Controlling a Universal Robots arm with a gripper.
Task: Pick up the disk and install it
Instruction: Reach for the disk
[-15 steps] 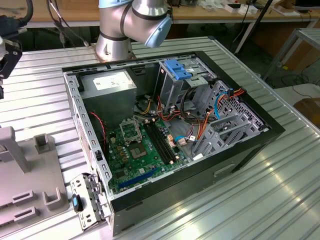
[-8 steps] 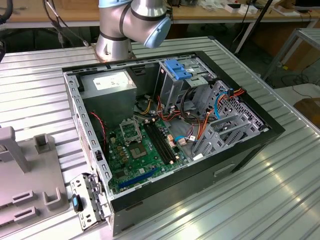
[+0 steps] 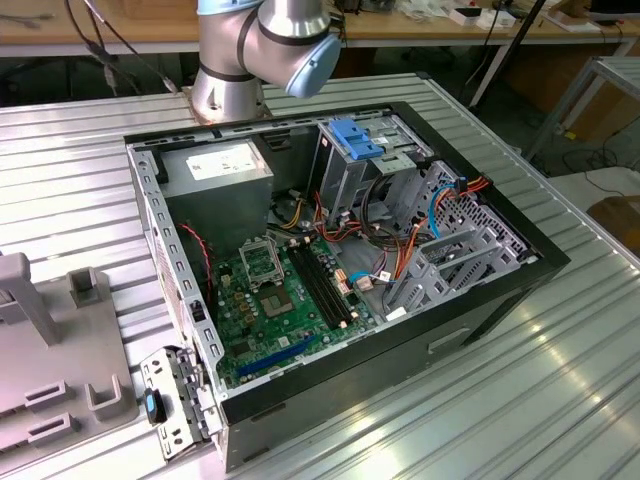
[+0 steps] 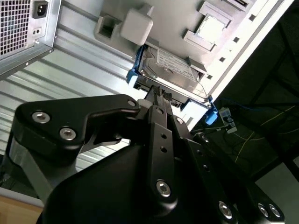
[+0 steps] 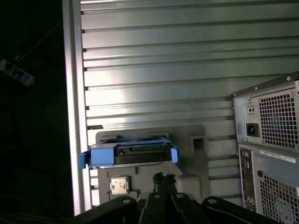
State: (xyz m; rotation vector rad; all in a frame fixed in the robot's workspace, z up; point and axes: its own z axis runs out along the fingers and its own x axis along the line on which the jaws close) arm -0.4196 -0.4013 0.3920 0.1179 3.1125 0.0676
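The disk [image 5: 131,154] is a flat drive in a bright blue carrier rail, standing on edge in a grey fixture tray [image 5: 196,158] near the table's edge. In the second wrist view the disk [image 4: 173,70] shows a silver labelled face with blue rail ends at its sides. My gripper [image 4: 159,92] points at the disk's near edge, its black fingers drawn together with nothing between them. In the first wrist view the gripper [image 5: 163,177] sits a short way from the disk, apart from it.
The open computer case [image 3: 340,250] stands on the ribbed metal table [image 3: 560,400], with a blue bracket [image 3: 352,137] on its drive cage. The case's rear panel [image 5: 268,140] is beside the tray. A square chip [image 5: 120,185] lies in a tray pocket. The grey tray [image 3: 60,400] sits at the exterior view's left.
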